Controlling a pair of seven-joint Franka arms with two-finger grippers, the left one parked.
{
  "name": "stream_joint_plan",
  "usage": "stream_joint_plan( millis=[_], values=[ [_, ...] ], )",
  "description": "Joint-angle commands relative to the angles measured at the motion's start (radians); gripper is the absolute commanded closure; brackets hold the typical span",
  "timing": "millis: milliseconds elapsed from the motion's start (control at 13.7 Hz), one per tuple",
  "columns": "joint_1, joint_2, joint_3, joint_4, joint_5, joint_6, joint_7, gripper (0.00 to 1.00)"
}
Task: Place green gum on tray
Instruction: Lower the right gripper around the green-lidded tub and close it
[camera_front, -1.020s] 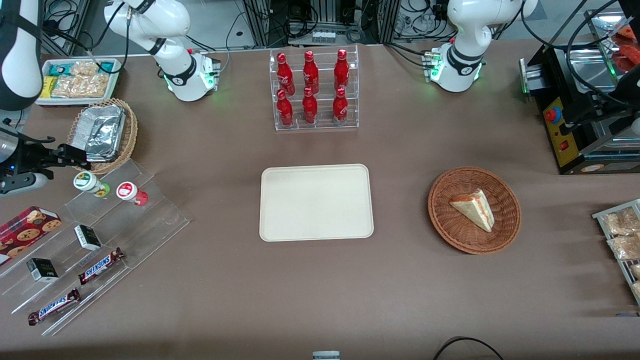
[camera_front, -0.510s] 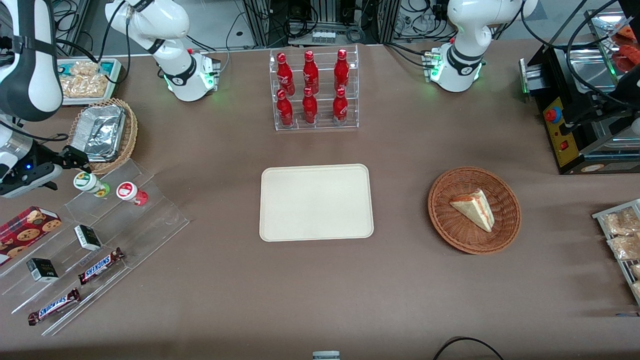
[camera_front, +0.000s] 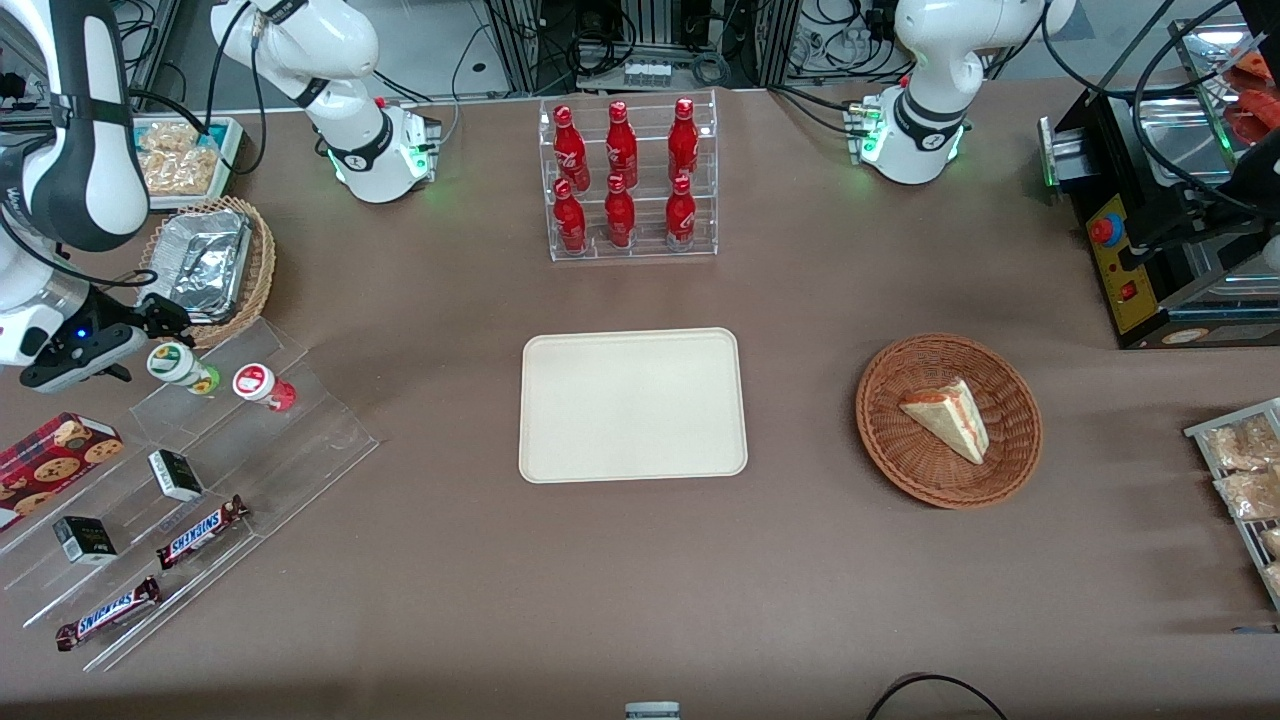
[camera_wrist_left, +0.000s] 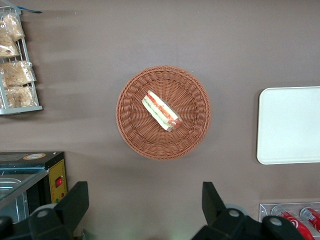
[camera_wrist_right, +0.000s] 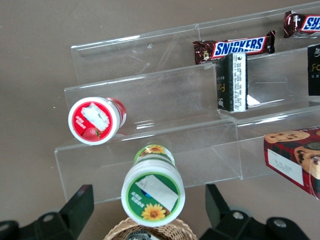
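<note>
Hovering at the working arm's end of the table (camera_front: 450, 600), your gripper (camera_front: 165, 322) sits just above the green gum (camera_front: 180, 366), jaws spread wide with one finger (camera_wrist_right: 75, 207) on each side of the bottle and neither touching it in the right wrist view. You see the green gum (camera_wrist_right: 152, 192) standing on the top step of the clear acrylic riser (camera_front: 200, 470), lid up, white cap ringed in green with a sunflower print. Right beside it on the next step down stands the red-lidded bottle (camera_front: 262, 385), close but apart; in the right wrist view the red-lidded bottle (camera_wrist_right: 95, 120) shows a strawberry on its cap. Lower steps of the clear acrylic riser (camera_wrist_right: 175, 135) carry two small dark boxes (camera_front: 175, 474) and two Snickers bars (camera_front: 200, 530), and a cookie box (camera_front: 50, 455) lies at the riser's end. A wicker basket with a foil container (camera_front: 205, 265) sits just beside the gripper, farther from the front camera than the gum. Your tray (camera_front: 632, 405) lies flat mid-table, well apart from the gum, with nothing on it; the left wrist view catches the tray (camera_wrist_left: 290, 125) edge near a round basket holding a sandwich (camera_wrist_left: 162, 111).
</note>
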Motion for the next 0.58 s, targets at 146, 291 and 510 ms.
stream_joint_plan(
  millis=[146, 291, 510],
  values=[
    [-0.010, 0.004, 0.001, -0.028, 0.002, 0.054, -0.027, 0.01],
    [-0.010, 0.012, 0.001, -0.028, 0.004, 0.055, -0.027, 0.01],
    [-0.018, 0.020, 0.001, -0.028, 0.002, 0.057, -0.027, 0.01]
  ],
)
